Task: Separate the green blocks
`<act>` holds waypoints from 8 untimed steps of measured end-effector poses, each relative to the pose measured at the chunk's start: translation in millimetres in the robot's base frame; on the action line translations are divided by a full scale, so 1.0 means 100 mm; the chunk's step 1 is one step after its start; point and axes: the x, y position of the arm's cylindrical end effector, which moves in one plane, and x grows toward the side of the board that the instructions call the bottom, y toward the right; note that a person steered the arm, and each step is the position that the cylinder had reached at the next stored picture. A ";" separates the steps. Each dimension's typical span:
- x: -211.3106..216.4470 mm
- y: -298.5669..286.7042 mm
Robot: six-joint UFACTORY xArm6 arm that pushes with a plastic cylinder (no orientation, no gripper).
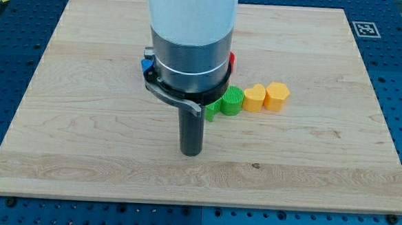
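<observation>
My tip [191, 152] rests on the board below and slightly left of the green blocks, not touching them. A round ribbed green block [233, 100] stands just right of the arm. A second green block [213, 107] touches its left side and is partly hidden behind the rod; its shape is unclear. Two yellow blocks continue the row to the right: one [255, 97] touching the round green block, and a hexagonal one [278, 96] beyond it. A blue block [145, 64] and a red block [231, 60] peek out from behind the arm body, mostly hidden.
The wooden board [83, 120] lies on a blue perforated table. A fiducial marker [365, 29] sits past the board's top right corner. The wide arm body [191, 36] hides the board's upper middle.
</observation>
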 end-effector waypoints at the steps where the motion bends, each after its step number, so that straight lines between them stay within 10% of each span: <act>1: 0.00 0.24; 8: -0.70 0.03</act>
